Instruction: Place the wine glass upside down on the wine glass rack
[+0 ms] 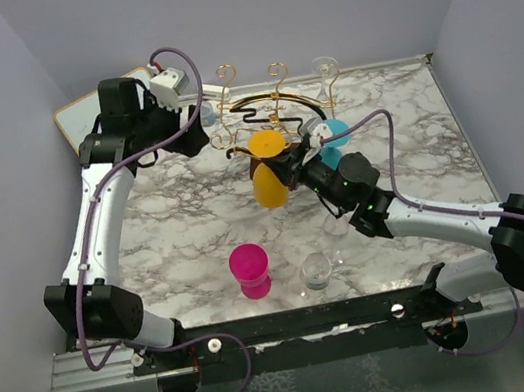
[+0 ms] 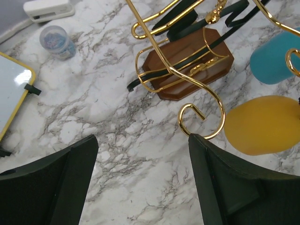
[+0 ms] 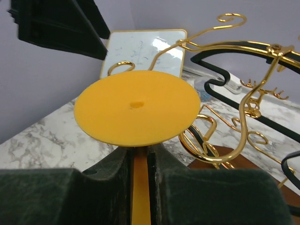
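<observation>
Pinching the yellow plastic wine glass [image 3: 137, 107] by its stem in the right hand [image 3: 140, 159], already inverted, just beside the gold wire rack [image 3: 243, 108] on its brown wooden base. Not yet hung, seemingly. Left hand [image 2: 140, 140] spread, empty, over the marble counter [image 2: 93, 103].

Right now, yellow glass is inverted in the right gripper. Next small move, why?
Probably ease the right gripper toward the wine glass rack, stem into a gold loop: the yellow wine glass is held by its stem, foot up, not yet hung.
</observation>
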